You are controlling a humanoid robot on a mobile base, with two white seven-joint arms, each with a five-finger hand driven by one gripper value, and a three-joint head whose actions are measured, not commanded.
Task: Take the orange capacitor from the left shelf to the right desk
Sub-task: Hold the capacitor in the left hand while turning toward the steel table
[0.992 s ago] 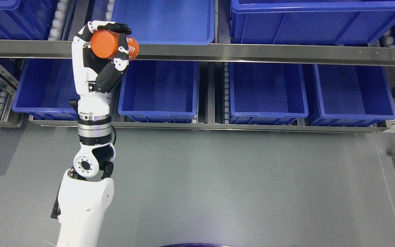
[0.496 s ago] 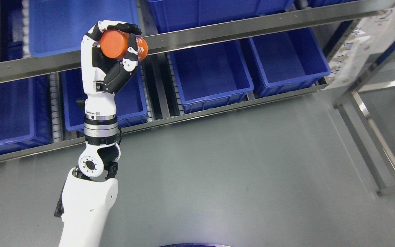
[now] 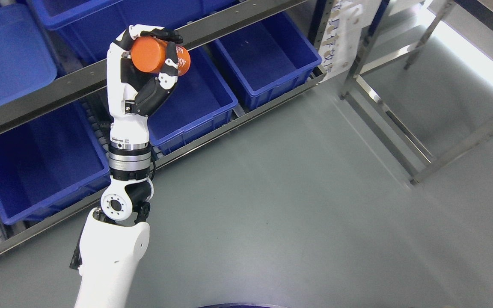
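The left hand (image 3: 144, 64) is raised upright on its white arm, which comes up from the lower left, and it grasps the orange capacitor (image 3: 157, 57). The capacitor lies on its side in the palm, its round flat end facing the camera and its printed body pointing away to the right. Black-tipped fingers (image 3: 161, 33) curl over its top; the thumb (image 3: 170, 64) presses across its front from below. Held this way, the capacitor is clear of the shelf, in front of the steel shelf rail (image 3: 41, 94). Behind the hand stand blue bins (image 3: 268, 60) on the lower shelf level. To the right, over grey floor (image 3: 293, 205), stands a bare steel frame (image 3: 400, 128).
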